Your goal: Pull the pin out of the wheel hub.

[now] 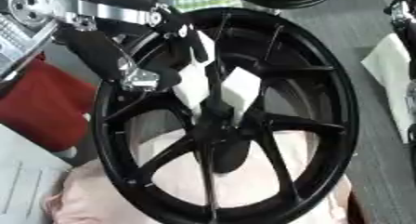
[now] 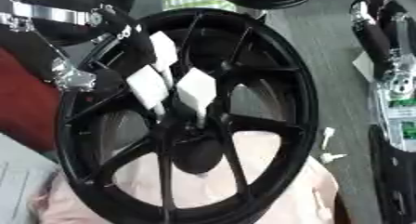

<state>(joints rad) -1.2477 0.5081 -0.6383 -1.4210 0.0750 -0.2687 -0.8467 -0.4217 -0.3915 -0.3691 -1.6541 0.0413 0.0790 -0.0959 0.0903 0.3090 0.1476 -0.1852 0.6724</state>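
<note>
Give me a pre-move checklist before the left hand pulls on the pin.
1. Left hand at the wheel hub: ok, white fingertip pads sit just above the centre.
2. Pin gripped: cannot tell, the pin itself is not distinguishable.
3. Wheel propped upright on the pink cloth: ok.
4. Right hand clear of the wheel: ok, off to the right.
5. Small white pieces beside the rim: ok, outside the wheel.

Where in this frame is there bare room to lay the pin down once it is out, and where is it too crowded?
Bare grey floor lies right of the wheel, up to the right arm, apart from two small white pieces. The hub is crowded: the left hand has its white-tipped fingers there. Red object fills the left.
</note>
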